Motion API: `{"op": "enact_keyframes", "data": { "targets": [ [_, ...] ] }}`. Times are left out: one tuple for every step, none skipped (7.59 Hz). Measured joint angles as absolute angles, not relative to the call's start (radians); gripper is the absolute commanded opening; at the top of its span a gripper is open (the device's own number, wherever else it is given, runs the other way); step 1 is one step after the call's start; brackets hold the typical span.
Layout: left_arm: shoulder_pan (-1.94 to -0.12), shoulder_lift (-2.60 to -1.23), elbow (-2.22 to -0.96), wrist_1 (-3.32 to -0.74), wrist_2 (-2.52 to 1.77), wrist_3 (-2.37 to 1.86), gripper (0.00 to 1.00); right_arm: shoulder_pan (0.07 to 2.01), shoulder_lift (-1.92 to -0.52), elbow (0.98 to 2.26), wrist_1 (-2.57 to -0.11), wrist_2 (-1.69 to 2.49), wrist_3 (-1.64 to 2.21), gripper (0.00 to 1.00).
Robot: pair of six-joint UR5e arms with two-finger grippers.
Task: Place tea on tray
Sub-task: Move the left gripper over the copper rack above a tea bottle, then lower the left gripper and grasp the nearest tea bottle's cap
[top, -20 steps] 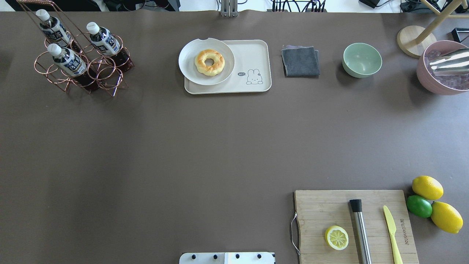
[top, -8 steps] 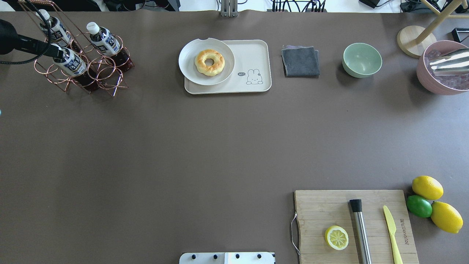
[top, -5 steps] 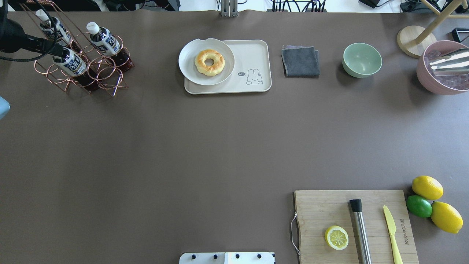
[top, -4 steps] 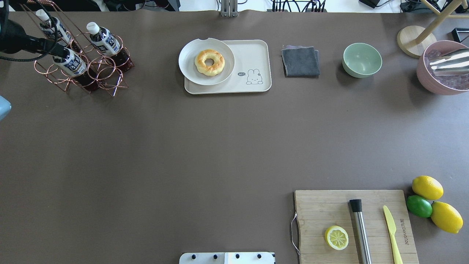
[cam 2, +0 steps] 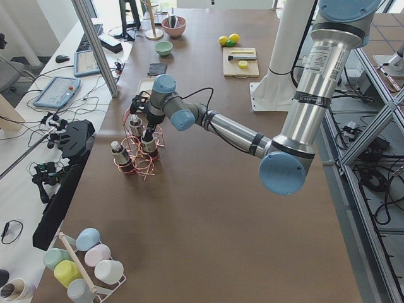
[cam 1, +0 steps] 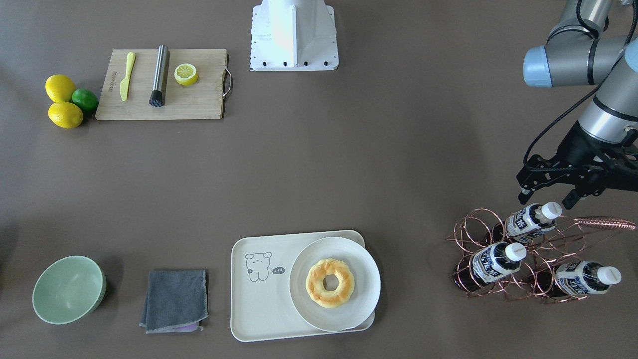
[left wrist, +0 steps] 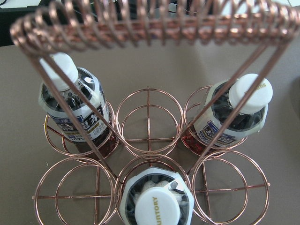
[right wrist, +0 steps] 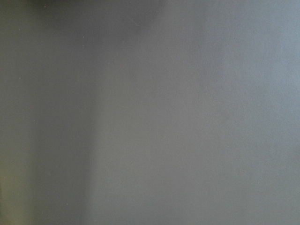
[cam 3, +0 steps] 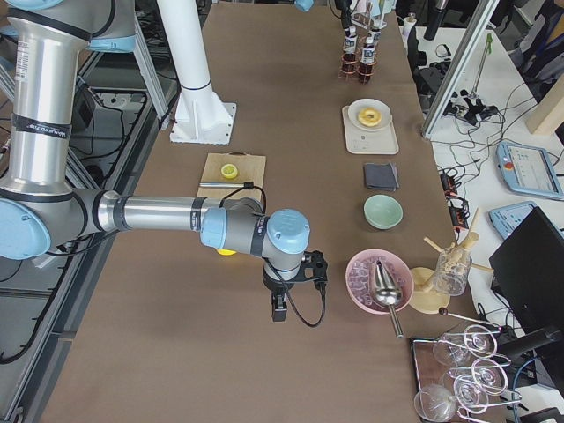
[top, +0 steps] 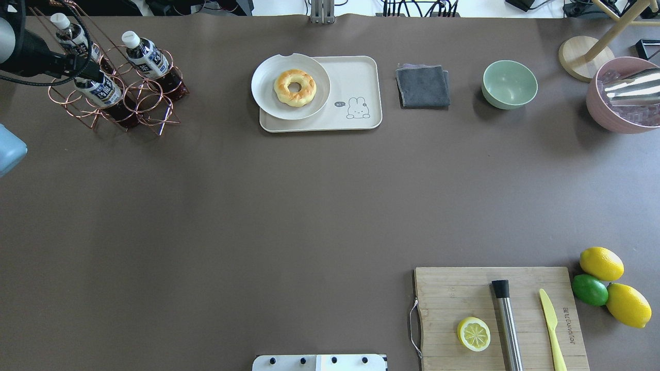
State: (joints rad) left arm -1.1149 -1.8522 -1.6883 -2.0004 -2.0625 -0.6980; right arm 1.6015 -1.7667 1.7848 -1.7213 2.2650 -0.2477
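Left gripper: You find the left gripper at the right edge of the front-facing view, hanging just above the copper rack. Its two black fingers stand spread, one on either side of a white cap, and they clasp nothing.
Tea: The tea bottle below those spread fingers sits leaning in the rack, with dark tea in its lower part and a blue-and-white label above. In the left wrist view its cap is at the bottom centre, SUNTORY readable on top, and it stands in the middle ring of the lower row.
Other bottles: Two more alike share the rack. In the wrist view one is in the upper-left ring and one in the upper-right ring.
Tray: You see the tray at the lower centre of the front-facing view, well apart from the rack, with the line-drawn rabbit on its bare left part. A round white plate carrying a doughnut covers its right part and overhangs the edge.
Right gripper: The right gripper shows only in the exterior right view, pointing down over the table near a pink bowl. You cannot tell whether it is spread or closed. Its wrist camera gives only a blurred grey-brown surface.
Elsewhere: A grey cloth and a green bowl lie left of the tray in the front-facing view. At the upper left a wooden board holds a yellow knife, a steel cylinder and a lemon half, with two lemons and a lime beside it.
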Motion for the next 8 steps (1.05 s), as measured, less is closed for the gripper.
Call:
{"op": "enact_keyframes", "data": {
  "targets": [
    [-1.114, -1.859, -1.679, -2.001, -2.062, -0.693, 0.90, 1.601, -1.768, 1.785, -1.717, 2.265, -0.248, 1.00],
    [-1.114, -1.863, -1.673, -2.001, -2.062, -0.690, 0.89, 1.601, -1.768, 1.785, -1.716, 2.266, -0.248, 1.00],
    [-1.114, -1.864, -1.670, -2.001, -2.063, -0.689, 0.87, 1.601, -1.768, 1.785, -1.715, 2.266, -0.248, 1.00],
    [-1.116, -1.865, -1.670, -2.000, -2.063, -0.689, 0.85, 1.601, -1.769, 1.785, -1.715, 2.267, -0.248, 1.00],
    [-1.119, -1.866, -1.669, -2.000, -2.063, -0.689, 0.84, 1.601, -1.769, 1.786, -1.715, 2.267, -0.249, 1.00],
    [-1.123, -1.866, -1.669, -2.000, -2.063, -0.689, 0.81, 1.601, -1.769, 1.786, -1.715, 2.267, -0.249, 1.00],
    [-1.125, -1.866, -1.669, -2.000, -2.064, -0.689, 0.78, 1.601, -1.769, 1.787, -1.714, 2.267, -0.249, 1.00],
    [-1.125, -1.866, -1.668, -2.000, -2.064, -0.689, 0.73, 1.601, -1.771, 1.788, -1.713, 2.267, -0.249, 1.00]
  ]
}}
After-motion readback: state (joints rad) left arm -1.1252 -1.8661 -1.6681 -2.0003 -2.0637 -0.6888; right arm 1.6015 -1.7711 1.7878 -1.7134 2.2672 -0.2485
